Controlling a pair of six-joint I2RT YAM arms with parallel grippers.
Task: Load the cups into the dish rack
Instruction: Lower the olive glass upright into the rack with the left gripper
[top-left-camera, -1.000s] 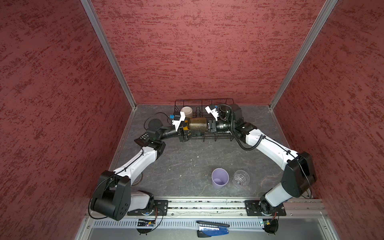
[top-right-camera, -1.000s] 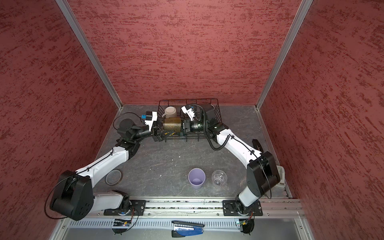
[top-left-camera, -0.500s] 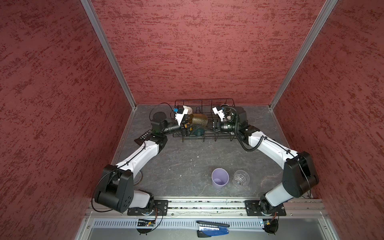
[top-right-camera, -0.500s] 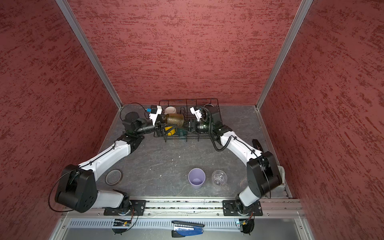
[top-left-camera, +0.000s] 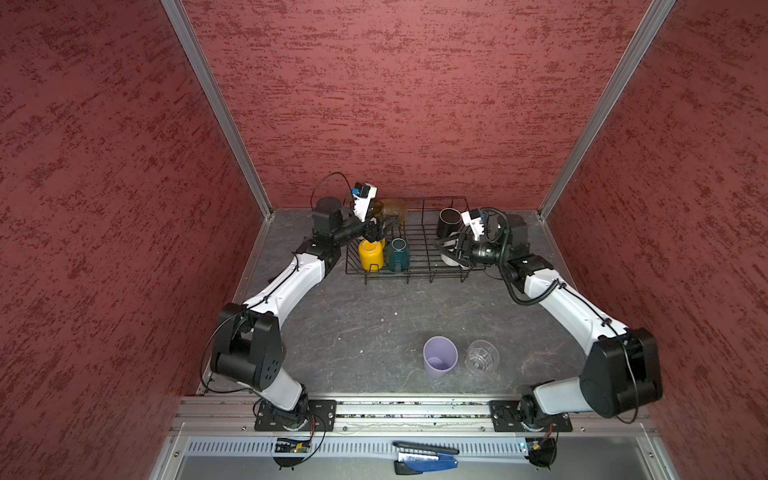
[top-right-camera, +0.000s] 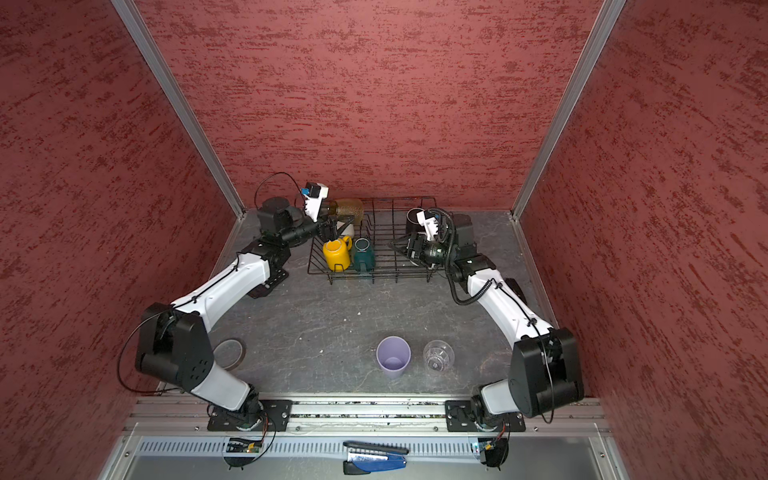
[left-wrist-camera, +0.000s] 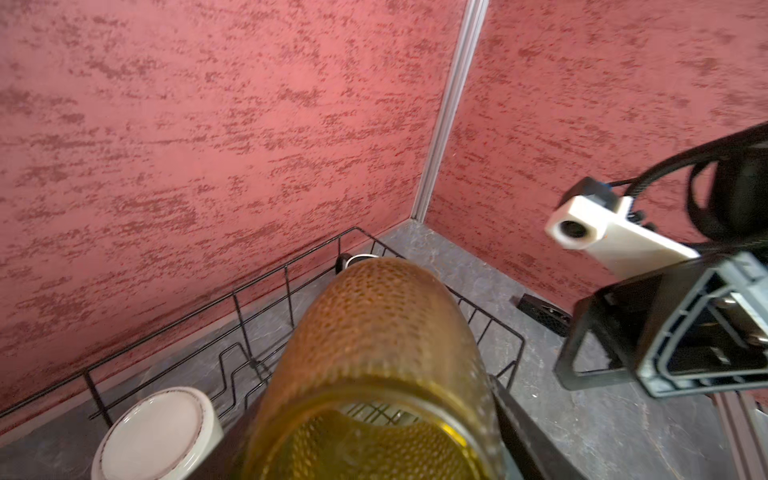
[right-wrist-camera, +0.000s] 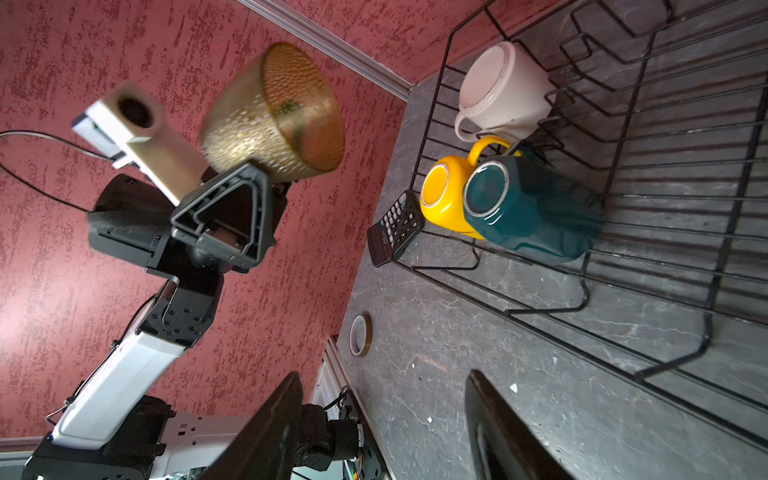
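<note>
Aloft, left gripper (top-left-camera: 380, 224) clamps olive-brown tumbler (top-left-camera: 392, 208) over dish rack (top-left-camera: 415, 257); right gripper (top-left-camera: 444, 247) agape, empty.

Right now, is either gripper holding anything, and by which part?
The left gripper holds the olive-brown tumbler near its open end, base pointing away. The right gripper is open and empty.

Olive tumbler (right-wrist-camera: 274, 112) blurred; rim prob. hidden.

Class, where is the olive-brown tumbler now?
In a top view, the olive-brown tumbler hangs sideways in the left gripper, over the dish rack's back-left corner, above the white mug.
</note>
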